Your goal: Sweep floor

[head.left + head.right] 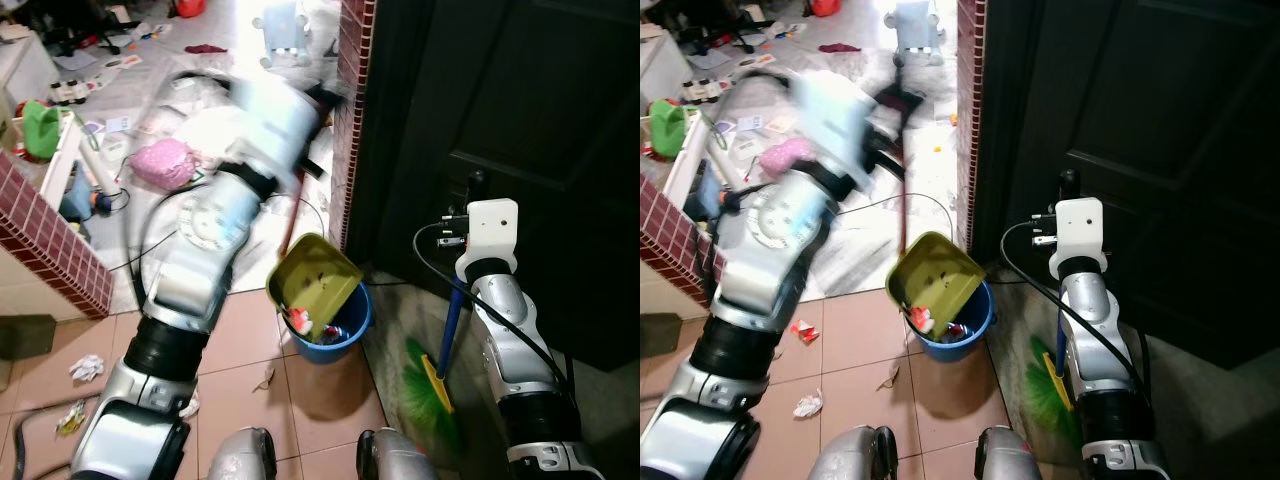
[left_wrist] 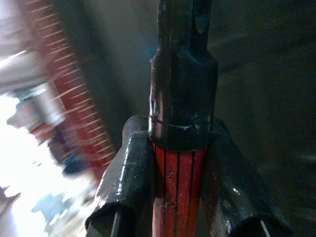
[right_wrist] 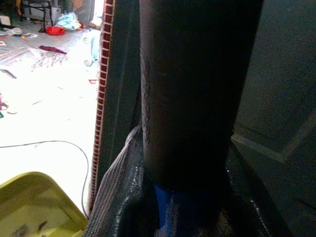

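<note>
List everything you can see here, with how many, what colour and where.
Dustpan: one, yellow-green, tipped over the bucket, on a red handle.
Bucket: one, blue, on the tiles by the brick pillar.
Broom: one, blue handle, green bristles, beside the dark door.
Paper scraps: several, white, on the tiles.
Pink bundle: one, on the littered far floor.
Left gripper: shut on the dustpan handle.
Right gripper: shut on the broom handle.

Left arm (image 1: 200, 260) raised, reaching far and right, blurred. Left gripper (image 2: 177, 197) clamped on a red-and-black handle (image 2: 180, 123). Right arm (image 1: 510, 330) upright at near right; right gripper (image 3: 182, 197) closed round a dark handle (image 3: 192, 89).
</note>
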`<state>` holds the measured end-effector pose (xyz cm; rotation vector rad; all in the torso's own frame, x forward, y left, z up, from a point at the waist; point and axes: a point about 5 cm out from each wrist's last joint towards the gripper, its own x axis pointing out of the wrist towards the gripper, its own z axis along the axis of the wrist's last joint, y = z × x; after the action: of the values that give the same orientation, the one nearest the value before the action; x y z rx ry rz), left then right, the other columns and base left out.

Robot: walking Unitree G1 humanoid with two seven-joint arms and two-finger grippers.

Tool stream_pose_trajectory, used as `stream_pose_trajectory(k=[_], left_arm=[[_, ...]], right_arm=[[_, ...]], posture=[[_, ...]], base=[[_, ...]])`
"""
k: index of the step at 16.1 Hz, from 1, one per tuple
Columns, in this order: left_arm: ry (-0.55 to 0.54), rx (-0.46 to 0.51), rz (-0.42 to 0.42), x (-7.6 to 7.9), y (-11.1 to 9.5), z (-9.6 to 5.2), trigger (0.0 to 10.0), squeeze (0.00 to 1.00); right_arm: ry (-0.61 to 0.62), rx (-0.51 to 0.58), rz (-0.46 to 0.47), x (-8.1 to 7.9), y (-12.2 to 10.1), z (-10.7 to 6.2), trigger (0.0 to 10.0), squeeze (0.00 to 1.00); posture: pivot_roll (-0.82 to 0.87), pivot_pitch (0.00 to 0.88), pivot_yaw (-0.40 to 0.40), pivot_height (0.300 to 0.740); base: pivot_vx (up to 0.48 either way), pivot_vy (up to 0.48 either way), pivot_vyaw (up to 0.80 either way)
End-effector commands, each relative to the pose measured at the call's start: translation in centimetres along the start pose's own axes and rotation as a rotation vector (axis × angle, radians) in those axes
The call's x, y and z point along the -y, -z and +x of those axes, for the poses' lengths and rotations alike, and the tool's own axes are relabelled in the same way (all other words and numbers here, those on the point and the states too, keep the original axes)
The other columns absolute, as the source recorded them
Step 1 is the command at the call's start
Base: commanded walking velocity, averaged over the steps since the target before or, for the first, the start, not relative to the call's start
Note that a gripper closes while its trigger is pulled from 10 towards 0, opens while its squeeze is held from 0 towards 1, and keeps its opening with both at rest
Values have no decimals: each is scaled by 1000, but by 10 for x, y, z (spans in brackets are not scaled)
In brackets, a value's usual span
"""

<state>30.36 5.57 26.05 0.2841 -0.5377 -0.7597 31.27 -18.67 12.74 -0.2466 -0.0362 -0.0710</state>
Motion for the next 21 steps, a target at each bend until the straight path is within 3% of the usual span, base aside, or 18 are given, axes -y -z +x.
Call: stream_pose_trajectory(k=[1, 2, 3, 9, 10, 13, 14, 16, 17, 18, 19, 20, 21], left_arm=[[181, 54, 70, 21, -15, 1, 10000, 0], [323, 76, 113, 41, -22, -1, 10000, 0], [342, 88, 131, 44, -25, -1, 10000, 0], [321, 98, 171, 42, -30, -1, 10000, 0], [267, 102, 111, 36, -33, 1, 10000, 0], [150, 86, 80, 14, -33, 7, 10000, 0], [115, 77, 31, 9, -33, 9, 10000, 0], [69, 71, 38, -1, -34, 10, 10000, 0], [85, 79, 112, 1, -36, 10, 10000, 0], [69, 66, -30, 2, -33, 9, 10000, 0], [69, 74, 62, 1, -34, 10, 10000, 0], [-3, 92, 0, -12, -39, 13, 10000, 0], [-64, 110, 30, -23, -43, 14, 10000, 0]], right_arm=[[-2, 29, -7, 1, -7, 3, 10000, 0], [-5, 32, -8, 1, -7, 2, 10000, 0], [-6, 33, -9, 1, -8, 2, 10000, 0], [-11, 34, -18, 1, -8, 7, 10000, 0], [-14, 35, -18, 0, -8, 8, 10000, 0], [-18, 36, -19, -1, -8, 8, 10000, 0], [-18, 36, -19, -1, -7, 8, 10000, 0], [-17, 35, -20, 0, -7, 7, 10000, 0], [-18, 35, -20, 0, -6, 7, 10000, 0], [-19, 35, -20, -1, -6, 7, 10000, 0], [-20, 35, -20, -1, -7, 6, 10000, 0], [-21, 35, -20, -1, -6, 6, 10000, 0], [-20, 33, -20, -1, -5, 6, 10000, 0]], posture=[[-42, 105, 20, 740], [-40, 105, 19, 740], [-41, 104, 19, 740], [-41, 100, 11, 740], [-40, 98, 9, 740], [-41, 97, 10, 740], [-41, 97, 10, 740], [-40, 97, 10, 740], [-40, 97, 10, 740], [-39, 99, 11, 740], [-39, 100, 11, 740], [-39, 100, 11, 740], [-39, 100, 11, 740]], base=[[0, 0, 0], [0, 0, 0], [0, 0, 0], [0, 0, 0], [0, 0, 0], [0, 0, 0], [0, 0, 0], [0, 0, 0], [0, 0, 0], [0, 0, 0], [0, 0, 0], [0, 0, 0], [0, 0, 0]])
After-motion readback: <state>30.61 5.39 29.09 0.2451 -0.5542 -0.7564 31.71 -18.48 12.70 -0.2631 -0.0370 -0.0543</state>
